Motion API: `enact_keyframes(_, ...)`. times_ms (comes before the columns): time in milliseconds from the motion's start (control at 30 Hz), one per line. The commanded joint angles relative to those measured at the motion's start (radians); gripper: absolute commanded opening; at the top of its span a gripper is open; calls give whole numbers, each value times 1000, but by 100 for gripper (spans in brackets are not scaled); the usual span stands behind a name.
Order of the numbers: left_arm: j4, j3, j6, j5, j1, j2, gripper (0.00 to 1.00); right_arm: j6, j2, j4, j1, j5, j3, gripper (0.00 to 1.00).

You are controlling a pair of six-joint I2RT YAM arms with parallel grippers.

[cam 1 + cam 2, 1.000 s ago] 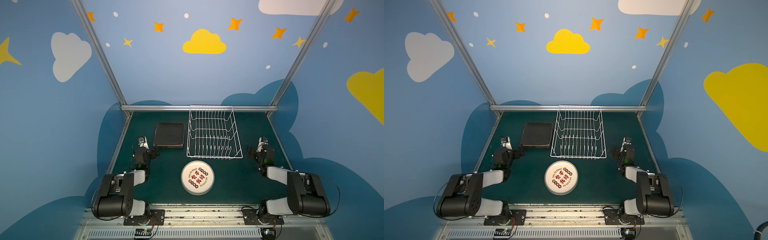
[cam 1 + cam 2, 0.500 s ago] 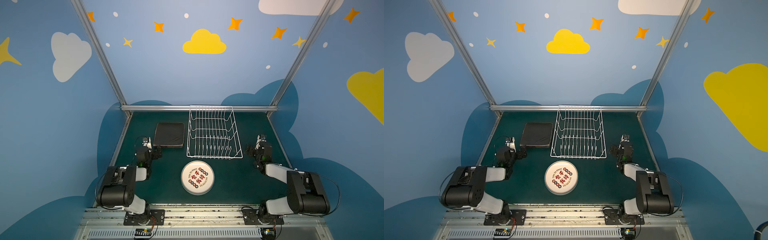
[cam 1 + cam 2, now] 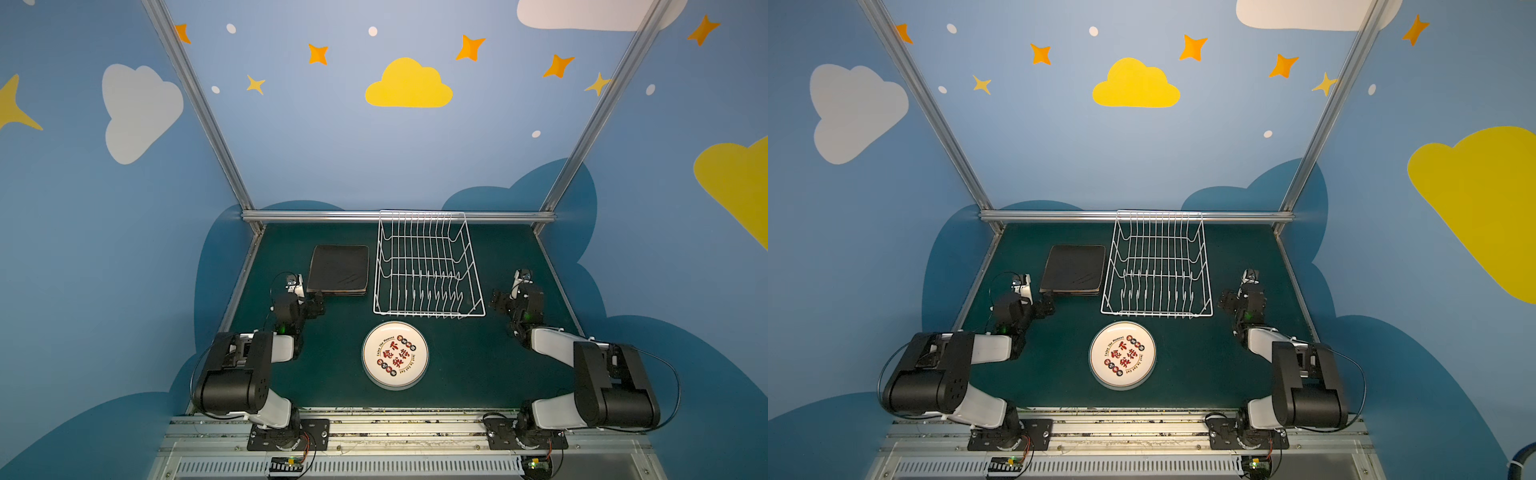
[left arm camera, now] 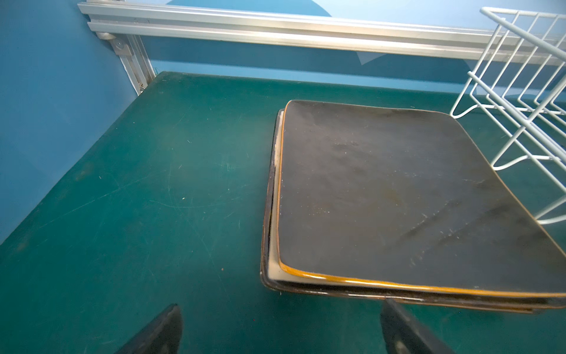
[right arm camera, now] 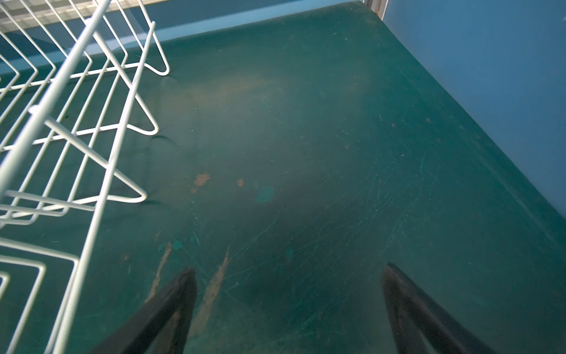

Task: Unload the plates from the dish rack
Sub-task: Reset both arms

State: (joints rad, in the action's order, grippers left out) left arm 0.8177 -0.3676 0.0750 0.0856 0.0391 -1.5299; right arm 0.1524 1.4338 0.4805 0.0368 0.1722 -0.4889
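1. The white wire dish rack [image 3: 430, 314], with sloped sides and upright prongs, stands at the back of the scuffed green desk [image 3: 478, 365].
2. Stacked rounded-square plates [image 3: 338, 269] with a matte black, amber-rimmed top lie just left of the rack.
3. A round white plate [image 3: 395, 354] with a printed centre lies in front of the rack.
4. The left end effector [image 4: 280, 306] is spread apart near the stack. The right end effector [image 5: 289, 268] is spread apart beside the rack.

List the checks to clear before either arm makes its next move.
1. No plates in the dish rack: ok.
2. The square plates lie stacked flat on the table beside the rack: ok.
3. The round white plate lies flat in front of the rack: ok; others beneath it: cannot tell.
4. The left gripper is open, nothing between the fingers: ok.
5. The right gripper is open and empty: ok.
6. Left fingers clear of the square plates' rim: cannot tell.
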Motion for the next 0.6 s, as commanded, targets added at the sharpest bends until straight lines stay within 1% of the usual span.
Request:
enact_keyframes(0,14,-14,-9,8,-4,4,100,-4,4,-11,2,12,-13,94)
enact_keyframes(433,11,-17,-11,13,-6,2,100,-4,5,-11,2,12,-14,94)
enact_keyframes(567,-17,-37,-22,13,-12,-6,100,-5,4,-11,2,12,-14,94)
